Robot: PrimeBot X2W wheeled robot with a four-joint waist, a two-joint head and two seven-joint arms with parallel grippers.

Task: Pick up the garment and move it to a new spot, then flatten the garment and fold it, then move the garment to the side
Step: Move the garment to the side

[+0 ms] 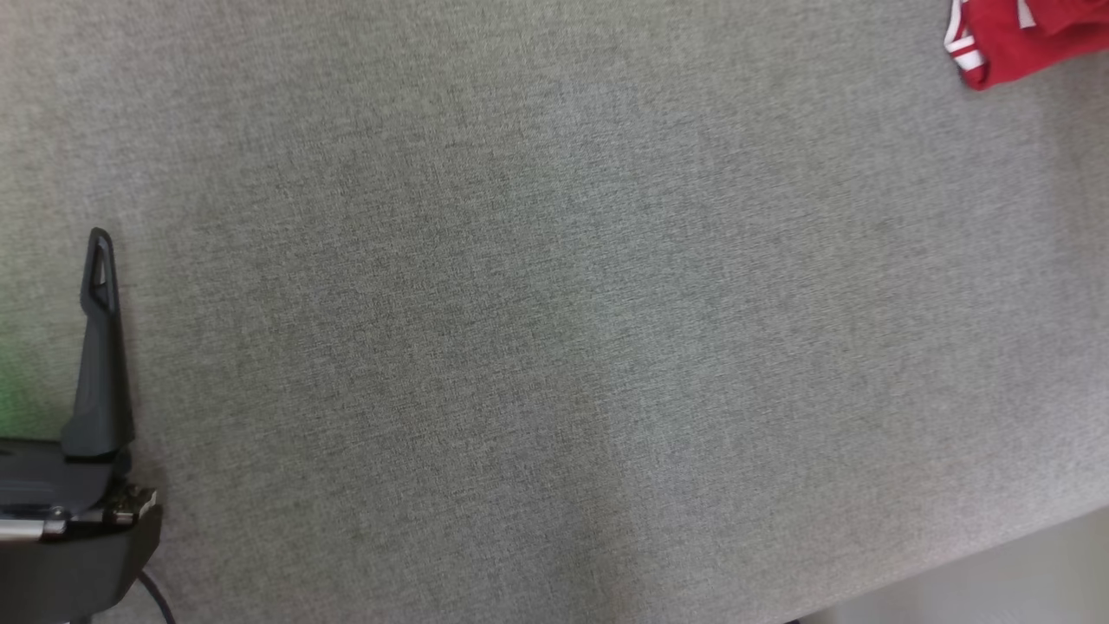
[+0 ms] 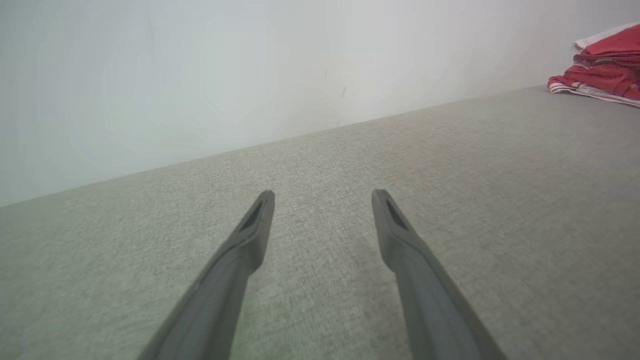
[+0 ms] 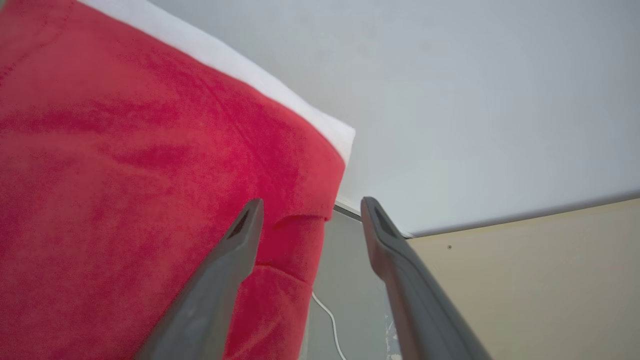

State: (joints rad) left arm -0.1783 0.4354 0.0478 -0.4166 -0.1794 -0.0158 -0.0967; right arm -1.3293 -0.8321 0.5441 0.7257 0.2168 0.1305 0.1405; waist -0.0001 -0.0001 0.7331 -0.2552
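I'm looking down on the grey woven fabric surface [image 1: 554,347]. The red garment with white striped trim [image 1: 1009,43] sits in the top right corner of my head view, cut off by the frame edge. It's well apart from the left arm, which shows one long dark finger [image 1: 100,347] at the lower left.

Over to the left wrist camera: the left gripper [image 2: 322,197] hangs low over the grey cloth, its two fingers spread wide with nothing between them. Far off to the right I can see the garment bunched in red layers, white edging along the bottom, right up by the pale wall [image 2: 200,75].

Right wrist camera now: the right gripper [image 3: 310,205] is up close to the garment. Its fingers are parted and clamping nothing. The red plush cloth lies behind the left finger and its edge pokes a little into the gap, but neither pad pinches it. A white band runs along the garment's upper edge.

Below the gap a thin white cable [image 3: 327,320] trails down. The beige area [image 3: 525,280] at the lower right might be floor, but I can't say from this angle.
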